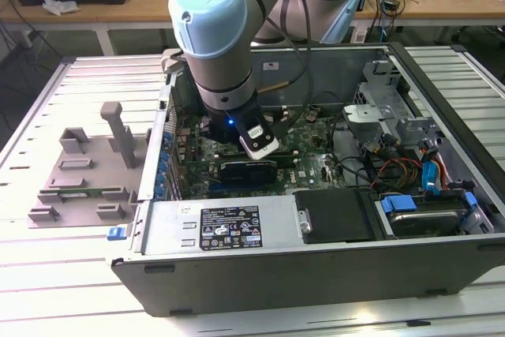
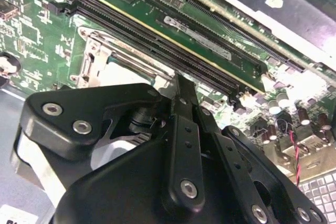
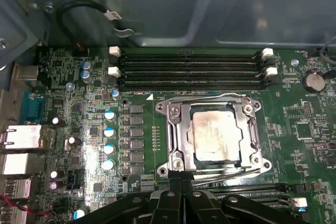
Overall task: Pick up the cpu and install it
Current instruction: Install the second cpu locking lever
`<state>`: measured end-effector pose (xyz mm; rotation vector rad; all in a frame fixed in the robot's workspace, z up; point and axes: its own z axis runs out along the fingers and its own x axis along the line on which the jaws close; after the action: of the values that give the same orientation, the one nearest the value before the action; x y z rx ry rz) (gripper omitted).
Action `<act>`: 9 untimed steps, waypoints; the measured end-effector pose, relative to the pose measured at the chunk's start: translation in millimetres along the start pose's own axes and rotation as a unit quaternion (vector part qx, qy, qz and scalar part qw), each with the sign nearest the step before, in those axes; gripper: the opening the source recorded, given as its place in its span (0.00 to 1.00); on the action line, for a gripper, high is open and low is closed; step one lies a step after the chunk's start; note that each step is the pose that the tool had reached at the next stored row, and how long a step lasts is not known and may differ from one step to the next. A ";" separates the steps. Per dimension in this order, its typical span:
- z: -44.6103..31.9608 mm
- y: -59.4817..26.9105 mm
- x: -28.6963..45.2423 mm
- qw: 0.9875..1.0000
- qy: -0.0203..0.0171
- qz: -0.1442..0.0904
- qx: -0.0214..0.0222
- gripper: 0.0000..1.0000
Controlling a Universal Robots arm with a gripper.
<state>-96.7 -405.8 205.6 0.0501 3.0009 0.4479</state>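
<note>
The cpu (image 3: 217, 136) sits in its socket (image 3: 178, 139), just beyond the gripper (image 3: 181, 184), whose fingers are pressed together, empty.

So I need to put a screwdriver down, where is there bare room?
Bare ribbed table shows in front of the grey tray and ahead of the computer case. Inside the case, around the gripper, it is crowded.

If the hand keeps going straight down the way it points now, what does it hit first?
Most likely the motherboard right beside the socket frame, whose near edge lies just past the hand in the first wrist view. The cpu already sits in that socket. Depth is hard to judge.
</note>
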 end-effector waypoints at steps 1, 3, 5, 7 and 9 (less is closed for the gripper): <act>0.0 -0.8 0.0 1.000 0.000 0.000 0.000 0.11; -0.6 -3.2 0.0 1.000 0.000 0.000 0.000 0.11; -1.3 -6.2 -0.1 1.000 0.000 0.000 -0.004 0.11; 0.0 -6.9 0.2 1.000 -0.001 0.001 -0.012 0.11; 3.4 -8.3 1.2 1.000 -0.002 0.001 -0.018 0.11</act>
<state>-97.7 -412.6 199.8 0.0519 2.9892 0.5015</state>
